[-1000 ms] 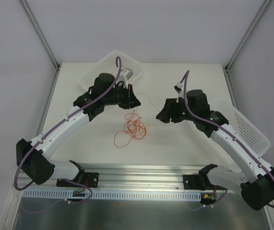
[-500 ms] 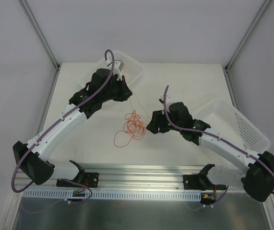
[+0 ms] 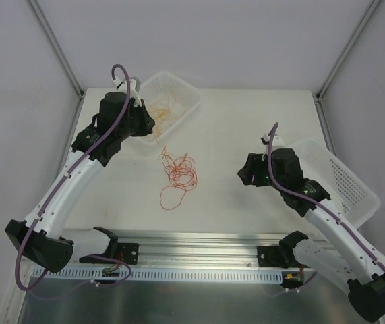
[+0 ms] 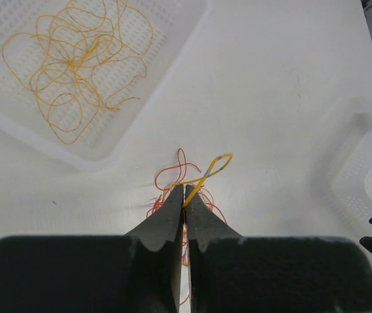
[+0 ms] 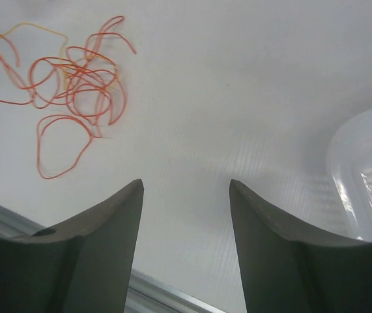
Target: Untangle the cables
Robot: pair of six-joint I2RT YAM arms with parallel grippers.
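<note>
**A:** What is at the far left?

**B:** A white perforated basket [image 3: 193,101] sits at the table's [image 3: 259,115] far-left corner. Loose yellow cables [image 4: 75,59] are coiled inside its rim.

**A:** And the left gripper [image 4: 184,190]?

**B:** It hangs just beside the basket's near edge. Its jaws are pressed together on a yellow strand [image 4: 210,171]. The strand loops out past the tips and drops toward the heap below. I cannot tell whether it is knotted into that heap.

**A:** Where is the heap?

**B:** The tangle [image 3: 177,172] of red and orange cables lies on the table a little left of centre. It is apart from both baskets, and one larger loop trails toward the metal rail [image 3: 199,236] at the near edge.

**A:** Is there room to the right of it?

**B:** Yes, a broad stretch of bare white table runs from the tangle to the right gripper [image 5: 186,189] and back to the far edge.

**A:** How does that gripper stand?

**B:** Its jaws are spread wide with only table showing between them. It is well apart from the tangle.

**A:** And beyond it?

**B:** A second white basket [image 3: 371,196] lies along the right edge. Its rounded corner is near the gripper's right finger.
</note>
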